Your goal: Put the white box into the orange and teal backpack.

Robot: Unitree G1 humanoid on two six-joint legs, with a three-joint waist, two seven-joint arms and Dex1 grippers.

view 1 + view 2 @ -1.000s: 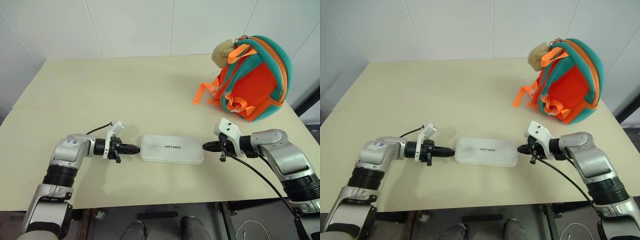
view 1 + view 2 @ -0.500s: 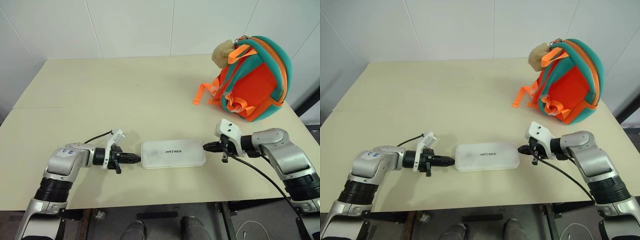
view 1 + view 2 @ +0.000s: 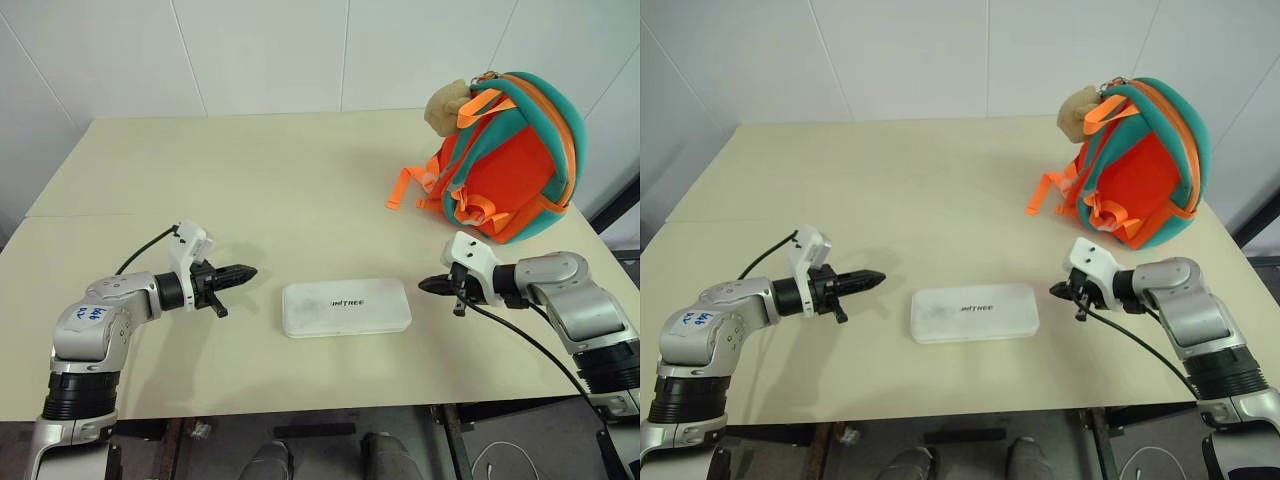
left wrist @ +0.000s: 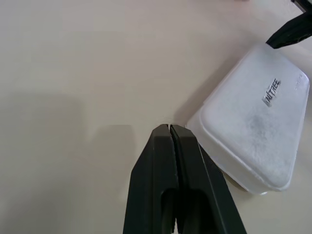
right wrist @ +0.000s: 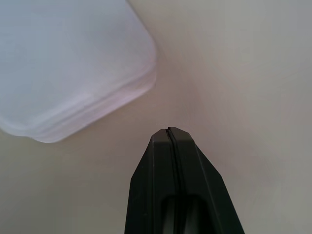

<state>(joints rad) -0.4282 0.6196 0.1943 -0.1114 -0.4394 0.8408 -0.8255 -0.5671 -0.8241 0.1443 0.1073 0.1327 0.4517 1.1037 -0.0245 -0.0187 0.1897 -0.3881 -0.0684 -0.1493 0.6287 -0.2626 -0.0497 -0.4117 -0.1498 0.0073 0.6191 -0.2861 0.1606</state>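
The white box (image 3: 346, 307) lies flat on the cream table (image 3: 280, 190) near its front edge, lettering up; it also shows in the left wrist view as the white box (image 4: 256, 141). My left gripper (image 3: 250, 271) is shut, raised above the table and a hand's width left of the box. My right gripper (image 3: 423, 285) is shut too, a short gap off the box's right end. Neither touches the box. The orange and teal backpack (image 3: 505, 160) stands upright at the table's far right, a tan plush toy (image 3: 447, 107) at its top.
Loose orange straps (image 3: 405, 187) trail from the backpack onto the table. A seam runs across the table's left part. The table's front edge lies just below the box, and black cables hang from both wrists.
Both grippers have drawn back from the box's ends. The left one rose and moved left; the right one shifted slightly right. The box now lies alone on the table.
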